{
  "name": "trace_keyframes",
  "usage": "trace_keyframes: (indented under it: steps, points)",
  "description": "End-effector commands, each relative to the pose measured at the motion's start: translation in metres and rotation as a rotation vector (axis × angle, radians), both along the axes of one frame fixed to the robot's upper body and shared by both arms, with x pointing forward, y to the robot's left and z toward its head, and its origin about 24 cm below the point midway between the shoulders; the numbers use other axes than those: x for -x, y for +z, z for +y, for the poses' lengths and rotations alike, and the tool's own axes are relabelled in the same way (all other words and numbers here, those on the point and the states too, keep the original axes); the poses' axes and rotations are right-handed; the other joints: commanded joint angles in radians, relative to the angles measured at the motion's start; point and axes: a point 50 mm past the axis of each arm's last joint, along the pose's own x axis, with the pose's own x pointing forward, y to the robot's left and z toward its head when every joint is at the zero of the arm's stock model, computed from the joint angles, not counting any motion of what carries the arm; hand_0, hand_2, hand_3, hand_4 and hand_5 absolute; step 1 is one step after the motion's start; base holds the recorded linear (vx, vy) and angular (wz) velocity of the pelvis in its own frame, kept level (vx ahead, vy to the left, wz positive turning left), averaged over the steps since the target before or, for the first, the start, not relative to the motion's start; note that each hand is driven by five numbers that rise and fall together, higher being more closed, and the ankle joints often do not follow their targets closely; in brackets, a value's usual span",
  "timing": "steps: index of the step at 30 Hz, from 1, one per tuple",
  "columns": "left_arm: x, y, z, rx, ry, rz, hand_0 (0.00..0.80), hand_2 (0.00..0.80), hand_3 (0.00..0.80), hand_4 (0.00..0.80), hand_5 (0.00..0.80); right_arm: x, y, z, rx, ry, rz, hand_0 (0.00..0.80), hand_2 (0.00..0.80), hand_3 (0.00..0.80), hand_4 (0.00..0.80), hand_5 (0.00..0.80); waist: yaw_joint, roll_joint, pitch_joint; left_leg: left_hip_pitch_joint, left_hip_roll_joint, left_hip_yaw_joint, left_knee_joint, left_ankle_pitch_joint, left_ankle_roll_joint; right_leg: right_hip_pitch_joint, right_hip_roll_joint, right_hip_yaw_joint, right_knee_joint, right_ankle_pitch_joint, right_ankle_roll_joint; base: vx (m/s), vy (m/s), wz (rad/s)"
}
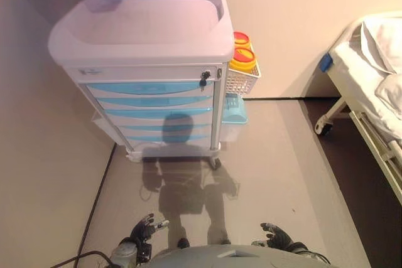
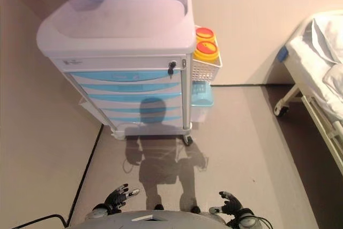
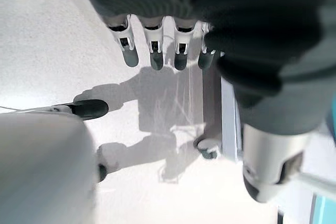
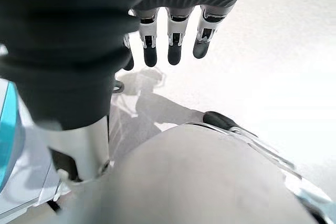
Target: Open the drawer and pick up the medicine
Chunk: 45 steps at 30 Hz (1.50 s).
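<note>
1. Medicine shows in no view; by the task it should lie inside one of the drawers, all of which are shut, so which one holds it cannot be told.
2. The drawers (image 1: 151, 88) form a stack of pale blue fronts on the near face of a white medical cart (image 1: 144, 23), each front's long axis running side to side across the cart; a small key lock (image 1: 205, 78) sits at the right end of the strip above the top drawer.
3. On the cart's right side hangs a white wire basket (image 1: 242, 81) holding two yellow containers with red lids (image 1: 244, 59), and below it a light blue bin (image 1: 233, 110).
4. The left hand (image 1: 146, 227) hangs low beside the body, fingers straight and relaxed, holding nothing; its wrist view shows floor and the cart's caster past the fingertips.
5. The right hand (image 1: 276, 236) hangs the same way on the other side, fingers loosely extended and empty.
6. The cart stands ahead and somewhat to the left, well apart from both hands, so the left hand looks the nearer; an approach seems needed before a reach.
7. A hospital bed (image 1: 370, 73) stands at the far right.
</note>
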Motion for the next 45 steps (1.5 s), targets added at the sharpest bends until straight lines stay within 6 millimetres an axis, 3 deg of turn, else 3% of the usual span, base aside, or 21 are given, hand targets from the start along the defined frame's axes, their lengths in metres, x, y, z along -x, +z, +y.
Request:
trace_keyframes:
  steps: [1, 4, 10, 17, 18, 21, 26, 27, 33, 35, 36, 45]
  points:
    - [-0.045, 0.022, 0.016, -0.009, 0.142, -0.212, 0.000, 0.000, 0.000, 0.000, 0.000, -0.030, 0.008, 0.016, -0.032, 0.019, -0.112, 0.000, 0.000, 0.000, 0.000, 0.000, -0.019, -0.045, 0.088, -0.086, -0.082, 0.018, 0.180, -0.160, 0.096, -0.113, -0.103, -0.014, 0.160, -0.002, 0.102, -0.111, 0.047, -0.29]
    - [-0.079, 0.044, 0.020, 0.030, 0.229, -0.385, 0.000, 0.000, 0.000, 0.000, 0.000, -0.047, 0.015, 0.016, -0.030, 0.015, -0.179, 0.000, 0.000, 0.000, 0.000, 0.000, -0.024, -0.061, 0.159, -0.182, -0.080, 0.031, 0.289, -0.185, 0.106, -0.201, -0.111, 0.010, 0.240, -0.008, 0.100, -0.153, 0.048, -0.15]
    - [-0.138, 0.094, 0.023, 0.177, 0.390, -0.711, 0.000, 0.000, 0.000, 0.000, 0.000, -0.074, 0.028, 0.020, -0.031, 0.043, -0.275, 0.000, 0.000, 0.000, 0.000, 0.000, -0.042, -0.099, 0.227, -0.378, -0.068, 0.045, 0.504, -0.246, 0.116, -0.363, -0.105, 0.059, 0.347, -0.008, 0.083, -0.081, 0.044, -0.19]
    - [-0.186, 0.157, 0.027, 0.337, 0.451, -1.026, 0.000, 0.000, 0.000, 0.000, 0.000, -0.086, 0.038, 0.020, -0.059, 0.027, -0.357, 0.000, 0.000, 0.000, 0.000, 0.000, -0.080, -0.145, 0.284, -0.504, -0.039, 0.055, 0.602, -0.272, 0.123, -0.492, -0.049, 0.099, 0.400, 0.014, 0.078, -0.037, 0.020, -0.20]
    - [-0.200, 0.180, 0.032, 0.393, 0.450, -1.110, 0.000, 0.000, 0.000, 0.000, 0.000, -0.087, 0.039, 0.021, -0.071, 0.028, -0.367, 0.000, 0.000, 0.000, 0.000, 0.000, -0.087, -0.163, 0.296, -0.534, -0.035, 0.058, 0.624, -0.277, 0.124, -0.513, -0.043, 0.098, 0.397, 0.026, 0.080, -0.025, -0.021, -0.11]
    - [-0.215, 0.215, 0.046, 0.489, 0.438, -1.240, 0.000, 0.000, 0.000, 0.000, 0.000, -0.086, 0.041, 0.021, -0.084, 0.021, -0.375, 0.000, 0.000, 0.000, 0.000, 0.000, -0.098, -0.186, 0.313, -0.572, -0.030, 0.064, 0.667, -0.294, 0.124, -0.535, -0.038, 0.096, 0.393, 0.040, 0.086, -0.022, -0.033, -0.12]
    - [-0.229, 0.258, 0.060, 0.653, 0.401, -1.417, 0.000, 0.000, 0.000, 0.000, 0.000, -0.080, 0.040, 0.017, -0.085, -0.002, -0.379, 0.000, 0.000, 0.000, 0.000, 0.000, -0.110, -0.209, 0.329, -0.633, -0.017, 0.067, 0.739, -0.327, 0.125, -0.568, -0.038, 0.093, 0.411, 0.042, 0.087, -0.006, -0.021, -0.15]
    - [-0.230, 0.267, 0.063, 0.677, 0.400, -1.452, 0.000, 0.000, 0.000, 0.000, 0.000, -0.077, 0.039, 0.016, -0.085, -0.011, -0.375, 0.000, 0.000, 0.000, 0.000, 0.000, -0.110, -0.205, 0.329, -0.632, -0.014, 0.053, 0.761, -0.366, 0.122, -0.566, -0.031, 0.095, 0.431, 0.014, 0.094, 0.100, 0.005, -0.12]
    - [-0.243, 0.317, 0.080, 0.668, 0.401, -1.568, 0.000, 0.000, 0.000, 0.000, 0.000, -0.070, 0.037, 0.014, -0.088, 0.001, -0.355, 0.000, 0.000, 0.000, 0.000, 0.000, -0.133, -0.220, 0.332, -0.676, -0.007, 0.045, 0.817, -0.389, 0.120, -0.593, -0.025, 0.098, 0.462, 0.005, 0.089, 0.021, -0.018, -0.06]
    - [-0.245, 0.326, 0.081, 0.667, 0.393, -1.586, 0.000, 0.000, 0.000, 0.000, 0.000, -0.069, 0.036, 0.015, -0.085, 0.010, -0.355, 0.000, 0.000, 0.000, 0.000, 0.000, -0.139, -0.226, 0.339, -0.690, -0.007, 0.054, 0.821, -0.364, 0.124, -0.606, -0.028, 0.096, 0.462, 0.026, 0.083, -0.042, -0.014, 0.00]
    - [-0.248, 0.336, 0.083, 0.670, 0.397, -1.596, 0.000, 0.000, 0.000, 0.000, 0.000, -0.067, 0.036, 0.013, -0.082, 0.016, -0.351, 0.000, 0.000, 0.000, 0.000, 0.000, -0.141, -0.218, 0.335, -0.675, -0.006, 0.043, 0.822, -0.397, 0.121, -0.597, -0.021, 0.099, 0.474, -0.002, 0.088, 0.018, -0.007, -0.03]
    - [-0.252, 0.382, 0.101, 0.682, 0.452, -1.656, 0.000, 0.000, 0.000, 0.000, 0.000, -0.067, 0.037, 0.016, -0.098, 0.033, -0.371, 0.000, 0.000, 0.000, 0.000, 0.000, -0.155, -0.238, 0.339, -0.680, -0.003, 0.041, 0.830, -0.405, 0.121, -0.591, -0.013, 0.097, 0.464, -0.002, 0.088, 0.032, -0.030, 0.00]
